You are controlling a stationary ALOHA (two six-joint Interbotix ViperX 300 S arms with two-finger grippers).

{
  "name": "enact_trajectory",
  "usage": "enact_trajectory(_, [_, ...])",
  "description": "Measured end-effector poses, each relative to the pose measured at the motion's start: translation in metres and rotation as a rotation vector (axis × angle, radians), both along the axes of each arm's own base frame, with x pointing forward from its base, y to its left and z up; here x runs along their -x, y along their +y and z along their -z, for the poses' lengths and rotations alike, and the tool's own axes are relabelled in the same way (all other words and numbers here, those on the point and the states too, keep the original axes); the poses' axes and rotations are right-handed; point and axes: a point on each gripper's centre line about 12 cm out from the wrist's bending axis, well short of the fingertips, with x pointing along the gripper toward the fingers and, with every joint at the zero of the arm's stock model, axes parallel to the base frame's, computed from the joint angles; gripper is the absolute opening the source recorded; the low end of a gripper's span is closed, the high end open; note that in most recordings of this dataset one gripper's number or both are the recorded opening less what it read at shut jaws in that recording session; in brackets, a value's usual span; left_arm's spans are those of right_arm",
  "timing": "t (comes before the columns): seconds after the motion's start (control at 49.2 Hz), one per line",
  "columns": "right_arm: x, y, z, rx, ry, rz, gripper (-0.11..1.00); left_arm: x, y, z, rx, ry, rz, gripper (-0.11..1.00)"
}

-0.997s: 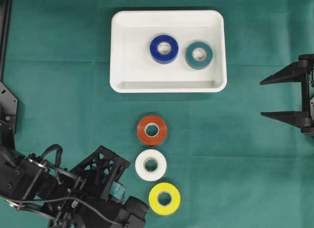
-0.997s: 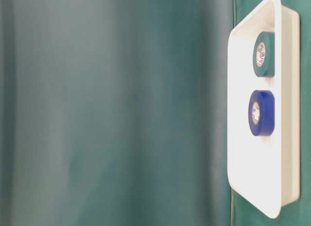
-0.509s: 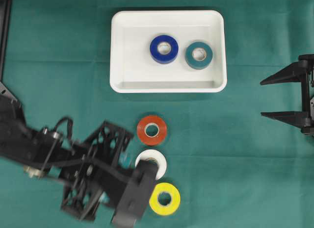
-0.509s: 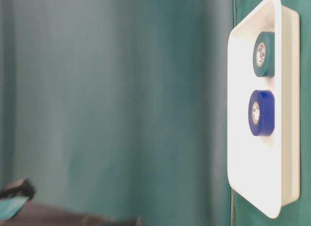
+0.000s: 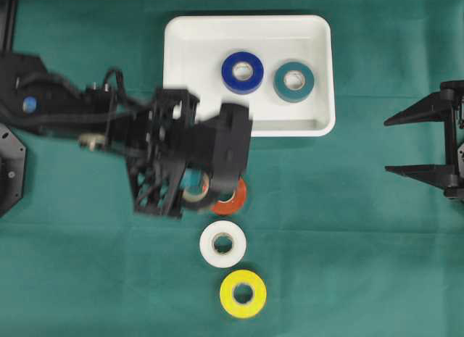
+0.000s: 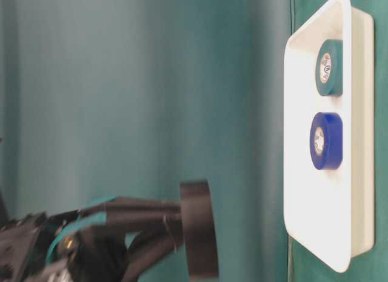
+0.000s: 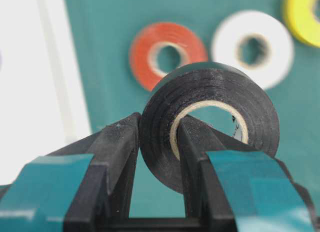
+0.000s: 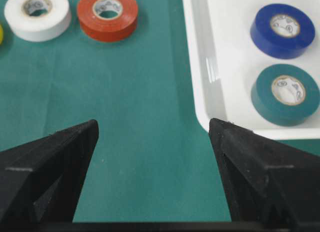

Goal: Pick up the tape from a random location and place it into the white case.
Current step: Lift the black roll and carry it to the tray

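Even bright light; table-level foreground seems blurred.

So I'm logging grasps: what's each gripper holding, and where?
Left gripper holds the black tape by its wall, one finger through the core. Right gripper holds nothing.

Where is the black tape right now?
In the left wrist view the black tape is pinched in the left hand, held above the green cloth over the orange tape, beside the white case.

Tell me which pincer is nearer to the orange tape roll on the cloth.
Left. The left pincer, shut on a black tape roll, hangs right over the orange tape roll, partly covering it from overhead. The right pincer stands open far off at the table's right edge.
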Motion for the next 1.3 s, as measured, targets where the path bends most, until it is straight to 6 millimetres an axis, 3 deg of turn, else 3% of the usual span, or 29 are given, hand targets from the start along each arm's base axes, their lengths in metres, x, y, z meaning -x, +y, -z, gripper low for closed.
enact_trajectory(0.346, [0.0,0.0,-0.001,0.001,0.015,0.004,0.85,0.01,0.093,0.01,-0.005,-0.016,-0.242,0.17])
enact_trajectory(0.61, [0.0,-0.001,-0.002,0.003,0.019,0.007,0.85,0.028,0.148,0.018,-0.006,-0.021,-0.391,0.17])
enact_trajectory(0.814, [0.0,-0.001,-0.002,0.003,0.019,0.005,0.85,0.034,0.163,0.02,-0.009,-0.033,-0.433,0.17])
enact_trajectory(1.302, [0.0,-0.001,-0.002,0.005,0.018,0.006,0.85,0.035,0.163,0.023,-0.01,-0.026,-0.432,0.17])
